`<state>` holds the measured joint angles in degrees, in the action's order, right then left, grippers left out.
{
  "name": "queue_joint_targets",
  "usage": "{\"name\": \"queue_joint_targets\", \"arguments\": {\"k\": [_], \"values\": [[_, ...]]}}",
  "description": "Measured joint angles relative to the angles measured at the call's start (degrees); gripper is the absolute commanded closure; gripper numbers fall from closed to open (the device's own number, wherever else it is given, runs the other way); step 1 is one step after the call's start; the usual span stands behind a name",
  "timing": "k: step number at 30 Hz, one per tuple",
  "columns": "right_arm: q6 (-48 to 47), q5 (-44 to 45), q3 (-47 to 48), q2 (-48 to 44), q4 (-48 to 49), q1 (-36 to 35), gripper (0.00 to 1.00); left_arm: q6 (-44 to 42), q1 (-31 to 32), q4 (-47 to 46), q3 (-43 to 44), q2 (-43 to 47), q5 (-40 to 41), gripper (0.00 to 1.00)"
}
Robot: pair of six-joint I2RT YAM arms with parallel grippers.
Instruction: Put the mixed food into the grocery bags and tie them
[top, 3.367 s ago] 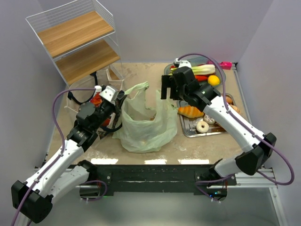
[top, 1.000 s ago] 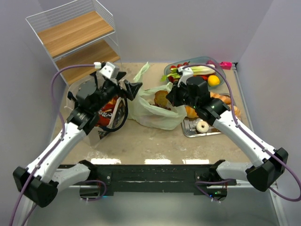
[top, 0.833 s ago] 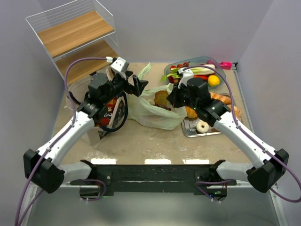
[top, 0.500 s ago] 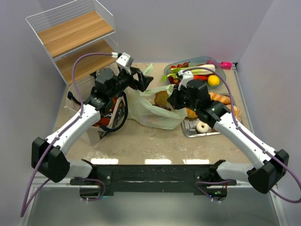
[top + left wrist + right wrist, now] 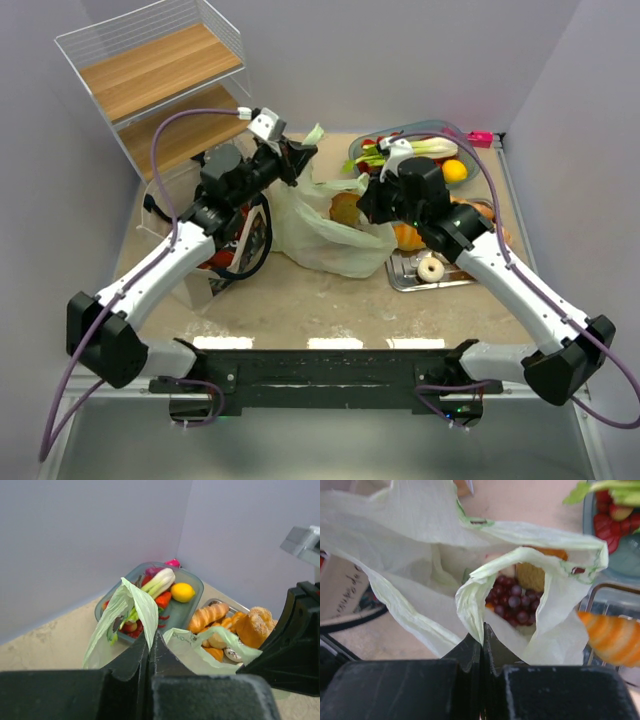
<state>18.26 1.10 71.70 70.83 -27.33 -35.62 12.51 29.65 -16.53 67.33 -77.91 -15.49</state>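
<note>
The pale-green grocery bag (image 5: 325,232) sits mid-table with its mouth spread. My left gripper (image 5: 304,154) is shut on the bag's left handle (image 5: 141,605), which sticks up from between the jaws (image 5: 150,639). My right gripper (image 5: 366,206) is shut on the right side of the rim (image 5: 470,597), pinched at the tips (image 5: 482,629). Inside the bag lie dark grapes (image 5: 512,602) and a piece of bread (image 5: 345,208). The beige tote (image 5: 222,262) with black handles stands on the left, a red snack packet (image 5: 228,232) in it.
A teal tray (image 5: 470,153) at the back right holds a leek (image 5: 158,582), a lemon (image 5: 182,592) and strawberries (image 5: 607,526). A metal tray (image 5: 405,282) holds croissants (image 5: 207,616) and a doughnut (image 5: 431,268). A wire shelf (image 5: 165,85) stands at the back left.
My left gripper swung from over the tote toward the back right, reached the bag's left handle and shut on it. The right gripper closed on the rim.
</note>
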Motion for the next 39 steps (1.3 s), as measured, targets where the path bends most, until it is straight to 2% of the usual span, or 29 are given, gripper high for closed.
{"name": "queue_joint_targets", "arguments": {"k": [6,11,15,16,19,20,23,26,27,28,30,31,34,37,39], "values": [[0.0,2.9,9.8,-1.4,-0.8,0.0,1.00,-4.4,0.0,-0.6,-0.6,9.6,4.4,1.00],[0.1,5.3,8.3,-4.6,-0.8,0.0,1.00,-5.1,0.0,-3.6,-6.6,18.5,6.0,1.00],[0.4,6.7,2.9,-4.8,-1.8,0.0,1.00,-4.6,0.0,-4.4,-12.3,20.2,5.7,1.00],[0.6,7.0,1.8,-4.7,-2.3,0.0,0.96,-4.6,0.0,-4.2,-13.8,20.2,5.6,1.00],[1.3,7.8,-0.9,-4.8,-4.2,0.0,0.58,-4.6,0.0,-3.0,-17.6,20.4,5.6,1.00],[1.5,8.2,-0.9,-4.9,-5.1,0.0,0.34,-4.5,0.0,-2.4,-18.8,20.7,5.6,1.00],[1.4,8.9,-0.5,-5.8,-6.4,0.0,0.09,-4.3,0.0,-1.4,-20.8,22.6,5.7,1.00],[1.0,9.9,3.1,-6.6,-8.2,0.0,0.02,-3.6,0.0,-1.5,-21.3,25.4,5.7,1.00],[0.8,9.9,4.4,-6.7,-8.5,0.0,0.01,-3.5,0.0,-1.6,-21.3,26.1,5.7,0.97],[0.7,9.9,6.2,-6.8,-8.5,0.0,0.01,-3.1,0.0,-1.7,-21.3,27.0,5.6,0.80],[0.5,9.9,9.8,-6.9,-8.2,0.0,0.01,-2.7,0.0,-1.9,-21.3,28.5,5.4,0.59],[0.5,9.6,11.3,-7.0,-7.8,0.0,0.01,-2.7,0.0,-1.8,-21.3,29.0,5.2,0.37],[0.0,7.7,15.1,-6.8,-6.4,0.0,0.01,-2.4,0.0,-1.1,-21.3,30.4,4.9,0.12],[0.1,3.3,19.1,-4.4,-3.5,0.0,0.01,-2.8,0.0,0.8,-21.2,31.8,4.1,0.02],[0.2,0.1,20.7,-2.1,-1.1,-0.2,0.01,-3.2,0.0,3.0,-20.8,32.3,3.3,0.01]]}}
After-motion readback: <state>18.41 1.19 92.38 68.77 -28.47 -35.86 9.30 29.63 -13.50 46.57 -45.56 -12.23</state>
